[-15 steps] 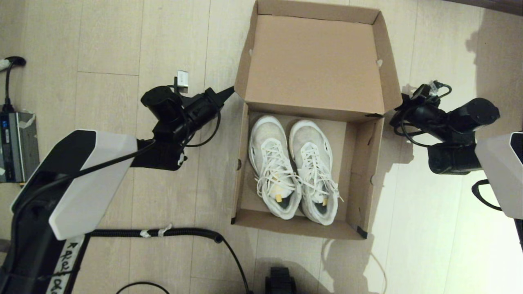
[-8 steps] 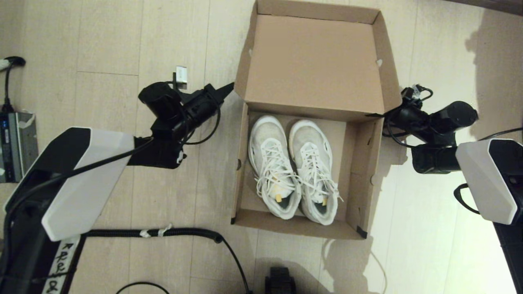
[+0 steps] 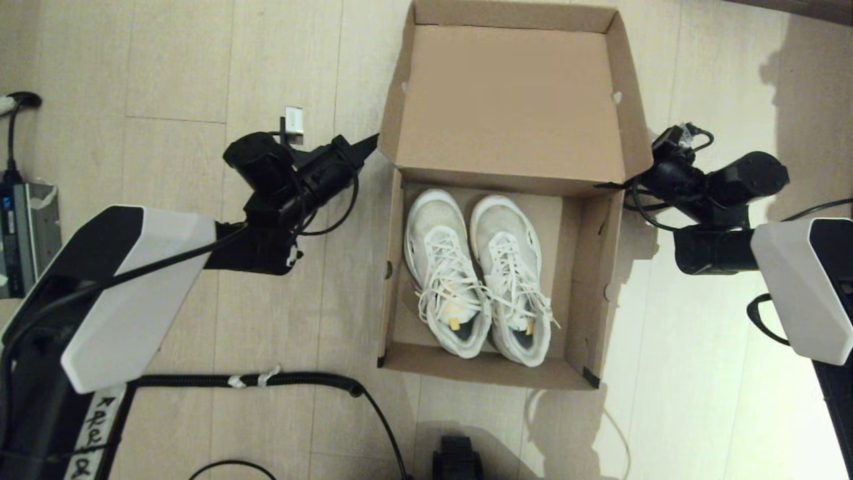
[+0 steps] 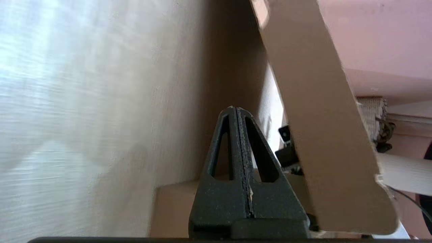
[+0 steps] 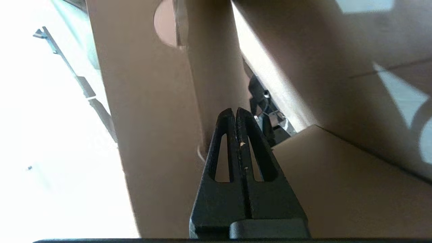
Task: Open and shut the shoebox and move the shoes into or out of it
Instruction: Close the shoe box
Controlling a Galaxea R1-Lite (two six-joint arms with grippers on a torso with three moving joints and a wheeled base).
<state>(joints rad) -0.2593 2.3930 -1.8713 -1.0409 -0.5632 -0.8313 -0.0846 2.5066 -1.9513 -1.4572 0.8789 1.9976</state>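
Note:
The brown shoebox (image 3: 578, 280) stands on the floor with its hinged lid (image 3: 513, 107) raised and leaning back. Both white sneakers (image 3: 480, 273) lie side by side inside it, toes toward the hinge. My left gripper (image 3: 371, 142) is shut with nothing in it, its tip under the lid's left corner, and the lid's side flap (image 4: 324, 114) passes close beside the left gripper (image 4: 235, 108). My right gripper (image 3: 608, 186) is shut and empty too, its tip under the lid's right corner next to the box wall (image 5: 148, 118), where the right gripper (image 5: 234, 110) points along the cardboard.
A grey power unit (image 3: 26, 233) with a cable sits at the far left. A black corrugated hose (image 3: 266, 380) runs across the floor in front of the box. A small white tag (image 3: 294, 120) lies on the floor near my left wrist.
The lid has tipped a little further back. My left gripper moved slightly up and left under its corner; my right arm swung in toward the box, then rose a bit.

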